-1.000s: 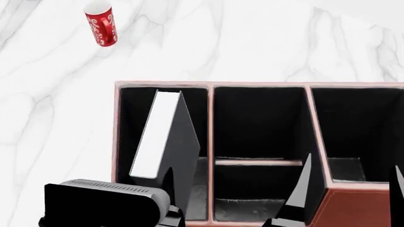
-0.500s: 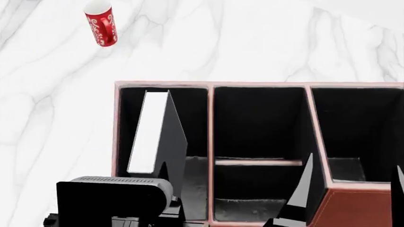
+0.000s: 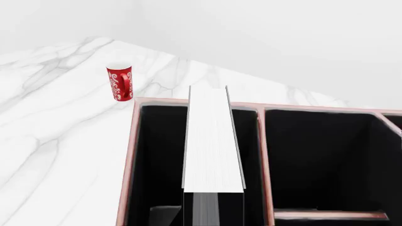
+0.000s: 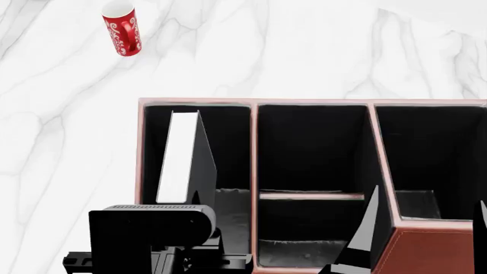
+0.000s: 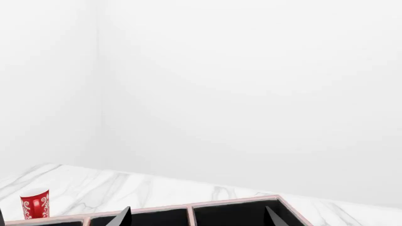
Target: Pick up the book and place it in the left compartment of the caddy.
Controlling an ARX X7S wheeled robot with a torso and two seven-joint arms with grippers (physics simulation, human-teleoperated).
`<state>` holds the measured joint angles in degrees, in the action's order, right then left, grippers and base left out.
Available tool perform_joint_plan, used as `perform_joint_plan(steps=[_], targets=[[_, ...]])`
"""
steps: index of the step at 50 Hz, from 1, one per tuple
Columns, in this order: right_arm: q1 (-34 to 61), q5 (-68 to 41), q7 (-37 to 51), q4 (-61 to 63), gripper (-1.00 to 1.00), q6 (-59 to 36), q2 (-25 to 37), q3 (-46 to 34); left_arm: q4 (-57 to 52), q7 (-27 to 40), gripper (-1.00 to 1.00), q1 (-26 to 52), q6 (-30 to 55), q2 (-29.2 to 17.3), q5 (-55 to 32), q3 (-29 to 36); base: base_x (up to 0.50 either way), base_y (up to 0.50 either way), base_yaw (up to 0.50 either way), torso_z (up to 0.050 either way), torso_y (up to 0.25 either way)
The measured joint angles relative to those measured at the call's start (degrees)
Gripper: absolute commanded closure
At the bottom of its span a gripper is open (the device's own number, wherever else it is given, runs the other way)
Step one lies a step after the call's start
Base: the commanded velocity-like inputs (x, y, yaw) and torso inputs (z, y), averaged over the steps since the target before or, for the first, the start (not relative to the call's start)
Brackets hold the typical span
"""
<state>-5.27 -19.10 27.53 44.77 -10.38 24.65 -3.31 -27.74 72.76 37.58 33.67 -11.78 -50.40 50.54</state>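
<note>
The black book, white page edges up (image 4: pixel 179 157), stands nearly upright on edge within the left compartment (image 4: pixel 232 148) of the reddish-brown caddy (image 4: pixel 434 251). Its lower end is hidden behind my left gripper (image 4: pixel 196 228), which is shut on it. I cannot tell whether the book touches the compartment floor. In the left wrist view the page edges (image 3: pixel 212 141) run away from the left gripper (image 3: pixel 213 217), between the compartment's pink rims (image 3: pixel 131 160). My right gripper (image 4: pixel 426 228) is open and empty over the caddy's near right side; its fingertips (image 5: pixel 122 217) show above the rim (image 5: pixel 232 202).
A red patterned mug (image 4: pixel 122 28) stands on the white marble table (image 4: pixel 68 142) at the far left, well beyond the caddy. It also shows in the left wrist view (image 3: pixel 120 83) and the right wrist view (image 5: pixel 35 203). The middle section has a crossbar (image 4: pixel 312 196).
The book has swung more upright and shifted slightly left in the left compartment. My left gripper has moved right with it. The right gripper has not moved.
</note>
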Motion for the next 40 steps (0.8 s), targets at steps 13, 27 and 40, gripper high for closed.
perform_joint_plan(steps=[13, 27, 40], targets=[[0.02, -0.1, 0.11, -0.19, -1.0, 0.22, 0.14, -0.08, 5.89, -2.88, 1.0, 0.08, -2.81, 0.44, 4.12, 1.49, 0.0, 0.0, 0.0, 0.0, 0.002], [0.05, -0.27, 0.2, -0.35, -1.0, 0.49, 0.26, -0.2, 12.72, -6.45, 1.0, -0.33, -6.55, 1.04, 7.4, 3.17, 0.0, 0.0, 0.0, 0.001, 0.001], [0.09, -0.35, 0.26, -0.65, -1.0, 0.77, 0.34, -0.37, 18.21, -8.61, 1.0, -0.74, -9.92, 1.48, 9.6, 4.19, 0.0, 0.0, 0.0, 0.0, 0.002]])
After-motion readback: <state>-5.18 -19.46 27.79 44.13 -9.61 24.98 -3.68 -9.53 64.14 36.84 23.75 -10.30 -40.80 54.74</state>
